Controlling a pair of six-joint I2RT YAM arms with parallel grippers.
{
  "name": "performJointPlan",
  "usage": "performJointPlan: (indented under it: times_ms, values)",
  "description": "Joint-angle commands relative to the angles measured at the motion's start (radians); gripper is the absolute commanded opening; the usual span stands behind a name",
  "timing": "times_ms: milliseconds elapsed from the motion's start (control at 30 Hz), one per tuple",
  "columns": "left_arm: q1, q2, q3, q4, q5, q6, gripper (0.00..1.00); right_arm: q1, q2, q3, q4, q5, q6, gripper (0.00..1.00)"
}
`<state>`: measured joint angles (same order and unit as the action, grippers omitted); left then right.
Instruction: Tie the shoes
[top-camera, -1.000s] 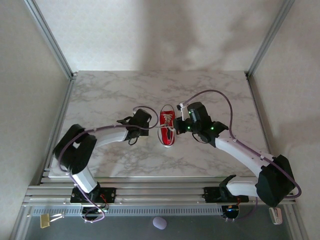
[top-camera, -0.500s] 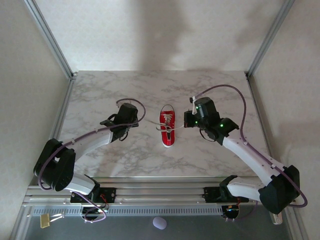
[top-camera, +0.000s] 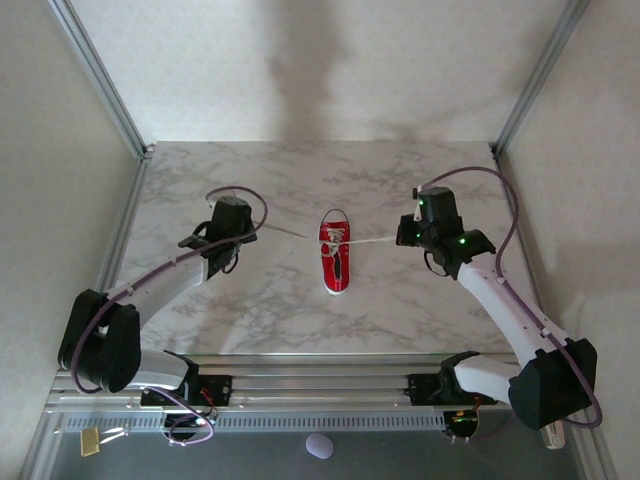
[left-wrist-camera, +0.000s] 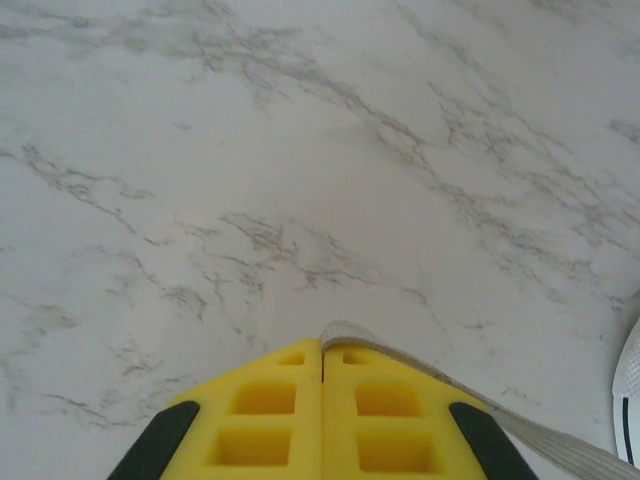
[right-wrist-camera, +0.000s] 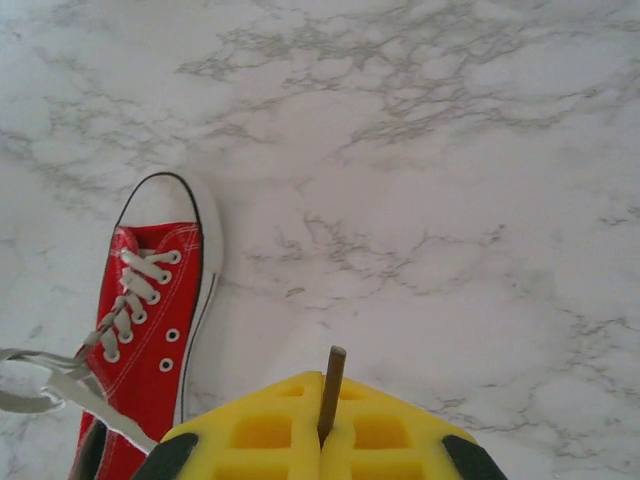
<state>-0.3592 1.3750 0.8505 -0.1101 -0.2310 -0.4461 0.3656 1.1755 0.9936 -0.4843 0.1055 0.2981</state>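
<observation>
The two arm bases sit at the near edge of the marble table (top-camera: 300, 180). Farther in, at about the table's middle, lies the red sneaker (top-camera: 336, 255). Its heel opening is toward the near edge and its white toe cap toward the far edge.

Its white laces (top-camera: 340, 244) cross over the tongue and run out in two straight, taut lines. The left lace strand (top-camera: 290, 233) heads toward the left edge and the right lace strand (top-camera: 375, 241) toward the right edge.

The left gripper (top-camera: 248, 230) hangs between the shoe and the left edge. In its wrist view the yellow fingers (left-wrist-camera: 270, 410) are pressed fully together on the flat lace (left-wrist-camera: 540, 432), which trails off toward the shoe's white sole (left-wrist-camera: 630, 390).

The right gripper (top-camera: 405, 237) is level with it, on the shoe's right side. Its yellow fingers (right-wrist-camera: 380, 435) are likewise closed tight, with the lace tip (right-wrist-camera: 331, 385) poking up from the seam. The sneaker (right-wrist-camera: 150, 330) lies beside it.
</observation>
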Motion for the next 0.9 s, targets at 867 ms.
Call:
performJointPlan:
  times_ms: [867]
  values:
    - [0.223, -0.104, -0.093, -0.015, 0.065, -0.089, 0.0, -0.193, -0.01, -0.041, -0.068, 0.111, -0.093, 0.0]
